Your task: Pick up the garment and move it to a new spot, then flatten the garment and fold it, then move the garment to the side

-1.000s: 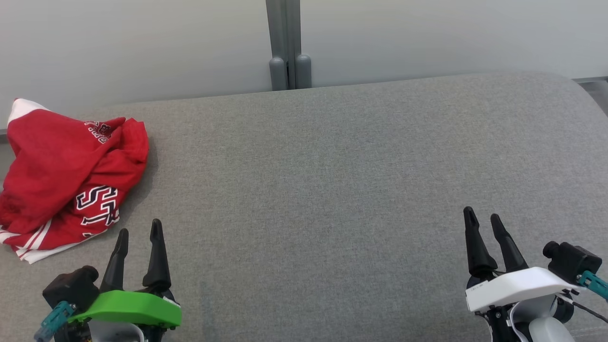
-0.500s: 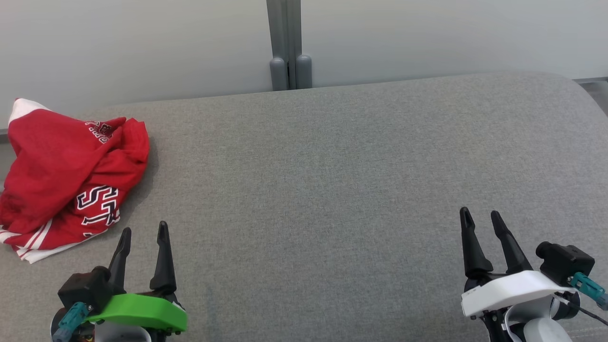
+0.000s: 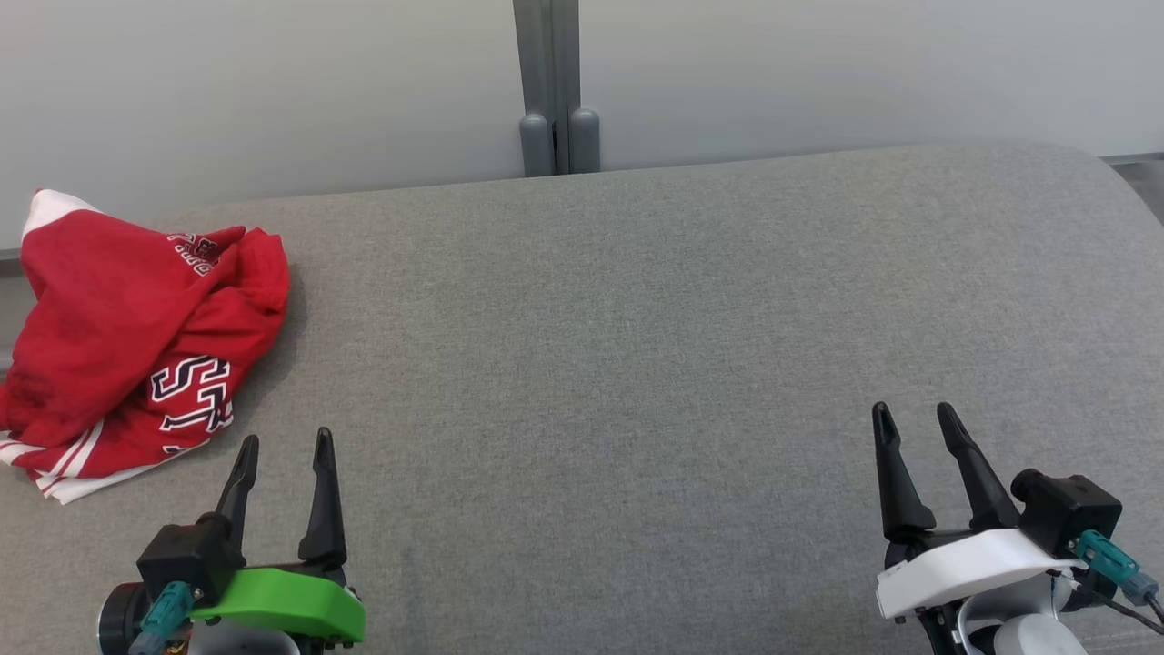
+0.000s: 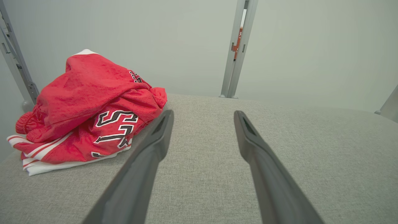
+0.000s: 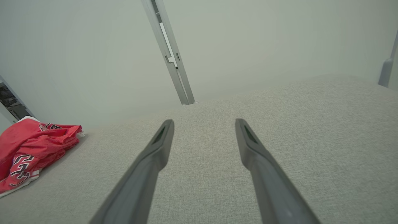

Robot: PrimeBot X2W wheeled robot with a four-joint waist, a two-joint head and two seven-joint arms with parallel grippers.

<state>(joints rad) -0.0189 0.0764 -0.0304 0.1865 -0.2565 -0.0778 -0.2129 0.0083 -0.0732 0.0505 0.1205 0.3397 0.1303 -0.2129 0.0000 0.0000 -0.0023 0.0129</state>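
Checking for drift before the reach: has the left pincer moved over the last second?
Yes. In the head view the left pincer has shifted slightly right, away from the red garment, and drawn back toward the bottom edge. Its jaws stand open.

The garment [image 3: 136, 337] is a red piece of clothing with white trim, white stripes along one hem and black letters outlined in white. It lies crumpled in a loose heap, its folds piled over one another so that the print shows only in parts. It rests on the grey upholstered surface [image 3: 637, 364] at about nine o'clock in the head view, close to that surface's left edge, with the striped white hem at the heap's seven o'clock and a white patch at its eleven o'clock peak.
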